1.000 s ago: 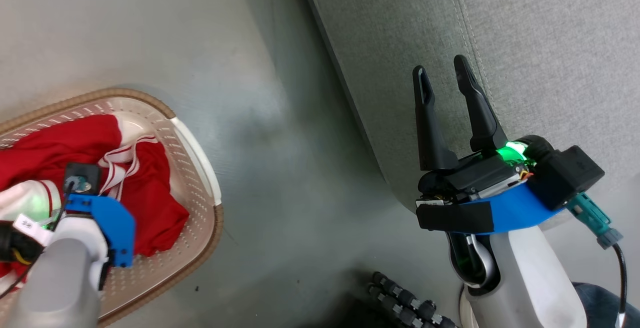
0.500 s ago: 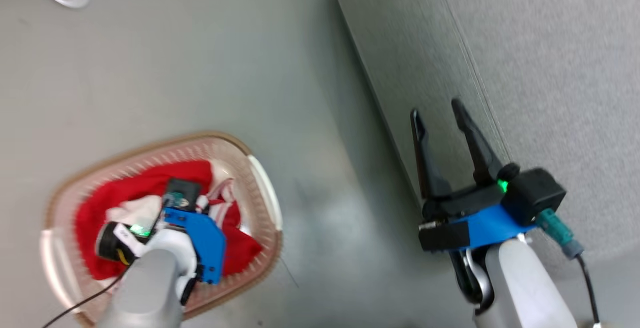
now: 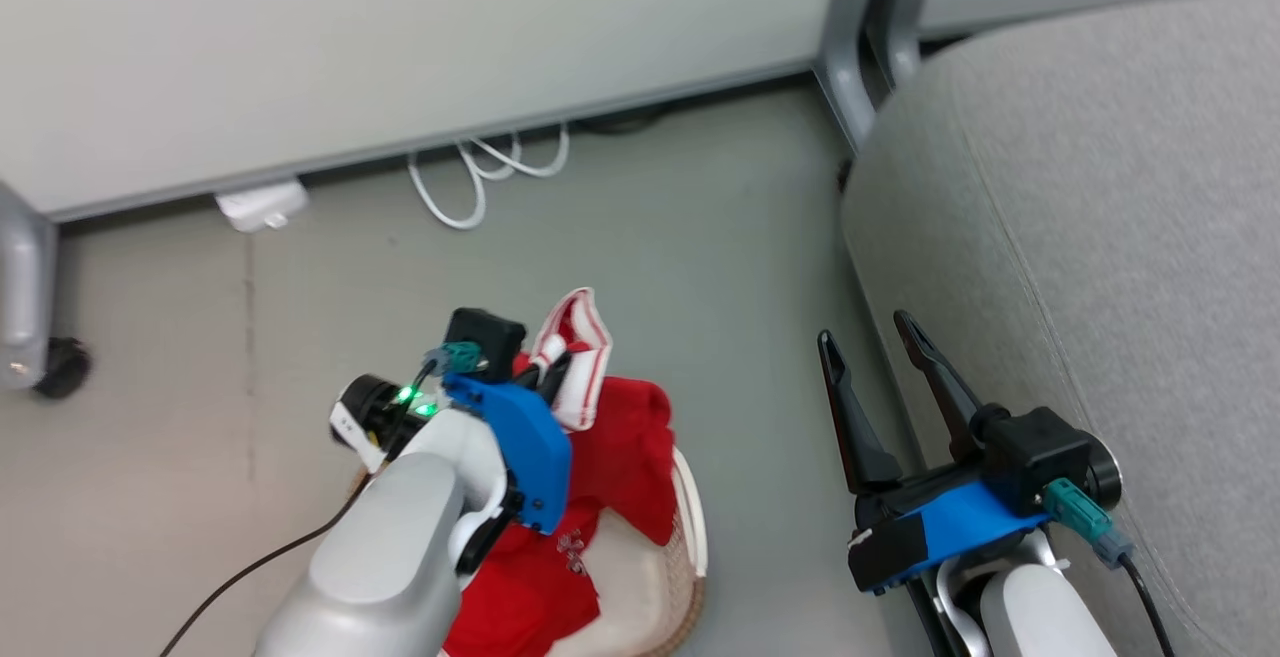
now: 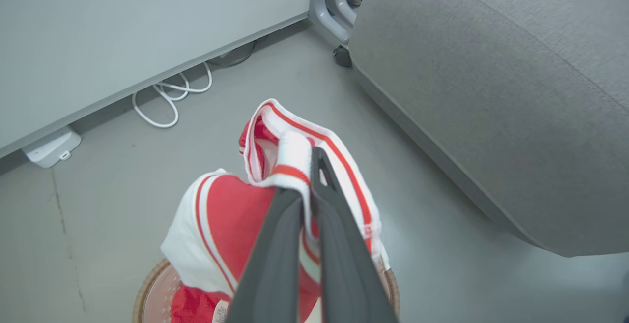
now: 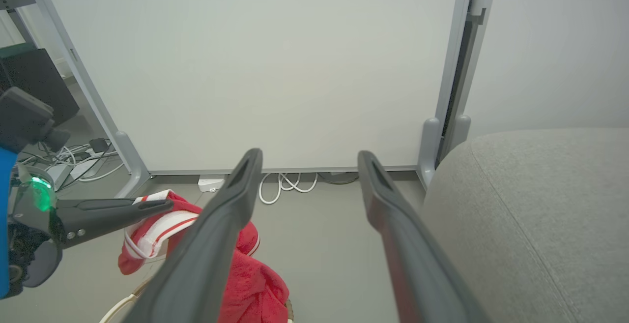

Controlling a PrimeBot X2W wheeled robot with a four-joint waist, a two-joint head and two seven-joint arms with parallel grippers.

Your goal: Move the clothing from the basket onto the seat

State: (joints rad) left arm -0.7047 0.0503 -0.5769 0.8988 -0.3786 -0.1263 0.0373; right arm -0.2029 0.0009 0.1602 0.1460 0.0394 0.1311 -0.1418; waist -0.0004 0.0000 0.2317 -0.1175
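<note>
I see left pincer clenched on the clothing at its striped hem, hanging above the basket. Right pincer released, right of the basket by the seat.

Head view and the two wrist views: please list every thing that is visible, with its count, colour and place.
basket: 1, cream with brown rim, on the floor
clothing: count unclear, red with white stripe trim, held above the basket, lower part in it
seat: 1, grey, right of the basket
panel: 1, pale grey, behind the basket
cable: 1 loop, white, on the floor by the panel
left gripper: 1, dark, shut on the clothing
right gripper: 1, dark, open, beside the seat
</note>
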